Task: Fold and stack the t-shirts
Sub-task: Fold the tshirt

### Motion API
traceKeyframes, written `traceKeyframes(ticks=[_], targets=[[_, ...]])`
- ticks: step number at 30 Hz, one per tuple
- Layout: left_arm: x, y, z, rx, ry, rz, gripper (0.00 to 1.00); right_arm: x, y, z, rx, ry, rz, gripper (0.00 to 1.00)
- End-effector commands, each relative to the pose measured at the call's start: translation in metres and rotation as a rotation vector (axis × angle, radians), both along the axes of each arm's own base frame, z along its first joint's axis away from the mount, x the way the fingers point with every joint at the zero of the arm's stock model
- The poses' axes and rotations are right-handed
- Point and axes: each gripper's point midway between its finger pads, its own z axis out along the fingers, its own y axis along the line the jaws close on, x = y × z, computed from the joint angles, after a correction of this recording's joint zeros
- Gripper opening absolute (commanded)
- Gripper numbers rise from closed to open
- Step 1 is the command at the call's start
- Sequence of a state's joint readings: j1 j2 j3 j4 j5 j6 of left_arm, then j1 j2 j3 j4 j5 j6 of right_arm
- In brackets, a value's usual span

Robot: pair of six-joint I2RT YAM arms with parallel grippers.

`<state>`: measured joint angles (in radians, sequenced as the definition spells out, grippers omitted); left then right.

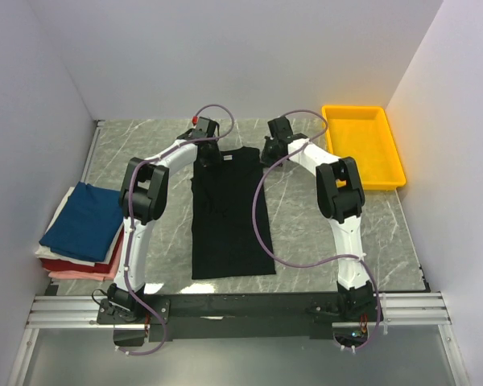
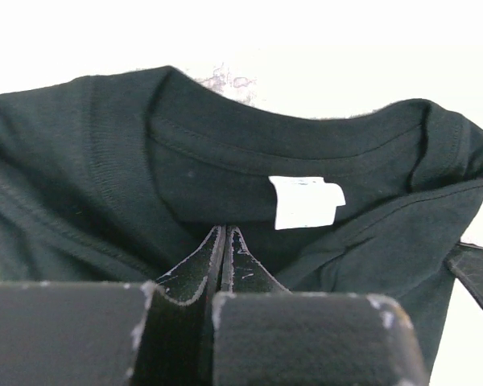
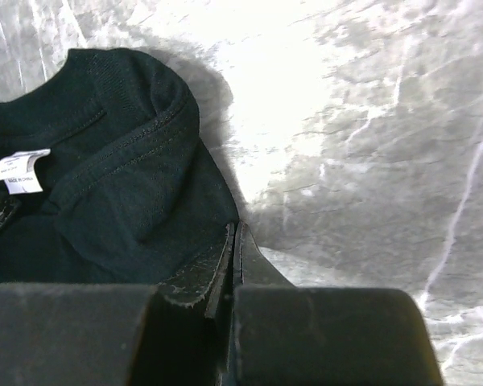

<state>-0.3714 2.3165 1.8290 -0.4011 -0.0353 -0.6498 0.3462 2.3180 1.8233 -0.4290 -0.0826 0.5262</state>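
Two grippers, both at the collar end of the black t-shirt (image 1: 229, 217), each with its fingers pressed tight together.

Left gripper (image 2: 225, 229): tips sunk in the cloth just short of the neckline. Reads as a pinch on the fabric, though the caught fold itself is hidden between the fingers. White neck label (image 2: 306, 201) sits just beyond the tips, a little to their right. Collar band arcs across past that.

Right gripper (image 3: 233, 227): tips at the shirt's outer shoulder edge. Cloth lies to their left, bunched into a raised ridge that throws a shadow on the table (image 3: 370, 161). Judgement: the edge is nipped and lifted slightly. Marble-patterned table shows to the right of the fingers and beyond them.

Overhead view: the shirt lies as a long narrow strip, sleeves tucked in, running from the two grippers back toward the arm bases. The grippers sit near each other, one at each side of the neck. They likely let go of the collar end where it lies and move down to the shirt's middle. Crosswise fold not yet done.

Farther out: folded pile well off the left gripper's outer side, nearer the bases. Navy-blue t-shirt (image 1: 84, 221) on top, red t-shirt (image 1: 72, 264) and pink t-shirt (image 1: 80, 275) beneath. Probably where the black one ends up. Yellow tray (image 1: 362, 149) lies close off the right gripper's outer side and has no part in the fold.
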Motion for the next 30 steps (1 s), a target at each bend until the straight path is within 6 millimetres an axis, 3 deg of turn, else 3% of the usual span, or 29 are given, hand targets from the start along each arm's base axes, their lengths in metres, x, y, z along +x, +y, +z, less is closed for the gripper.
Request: traceKeyframes(ticks=[1,4,7,11,14,15,17,19,21,23,24,26,28,29,30], targets=[[0.011,0.01,0.006,0.022,-0.023,0.031,0.0,0.001,-0.024,0.006,-0.04,0.008,-0.038,0.01],[0.015,0.012,0.016,0.024,-0.051,0.022,0.0,0.005,-0.023,0.012,-0.031,-0.002,-0.038,0.01],[0.023,0.014,0.039,0.016,-0.106,0.015,0.02,0.008,-0.022,0.022,-0.021,-0.025,-0.032,0.05],[0.03,0.019,0.082,-0.001,-0.193,0.019,0.22,0.013,-0.024,0.035,-0.009,-0.045,-0.028,0.25],[0.021,0.026,0.12,-0.021,-0.253,0.052,0.33,0.012,-0.023,0.05,0.005,-0.067,-0.022,0.42],[0.019,0.031,0.124,-0.013,-0.257,0.075,0.33,0.011,-0.023,0.064,0.014,-0.089,-0.024,0.44],[0.004,0.04,0.131,-0.019,-0.246,0.133,0.32,0.003,-0.025,0.07,0.021,-0.095,-0.029,0.47],[-0.008,0.048,0.131,-0.025,-0.225,0.204,0.3,-0.005,-0.025,0.094,0.048,-0.135,-0.036,0.47],[-0.03,0.058,0.128,-0.023,-0.187,0.255,0.23,-0.027,-0.026,0.105,0.081,-0.136,-0.041,0.47],[-0.048,0.057,0.127,-0.05,-0.174,0.298,0.22,-0.043,-0.024,0.114,0.119,-0.156,-0.041,0.47],[-0.066,0.061,0.127,-0.058,-0.172,0.312,0.23,-0.066,-0.026,0.114,0.141,-0.141,-0.039,0.47],[-0.088,0.055,0.127,-0.111,-0.164,0.318,0.25,-0.088,-0.027,0.117,0.173,-0.146,-0.03,0.47],[-0.12,0.06,0.12,-0.141,-0.142,0.325,0.26,-0.123,-0.034,0.114,0.195,-0.133,-0.022,0.47],[-0.142,0.06,0.112,-0.146,-0.119,0.307,0.29,-0.148,-0.035,0.097,0.211,-0.087,-0.003,0.47],[-0.154,0.06,0.108,-0.146,-0.105,0.297,0.3,-0.16,-0.037,0.111,0.232,-0.123,0.008,0.47]])
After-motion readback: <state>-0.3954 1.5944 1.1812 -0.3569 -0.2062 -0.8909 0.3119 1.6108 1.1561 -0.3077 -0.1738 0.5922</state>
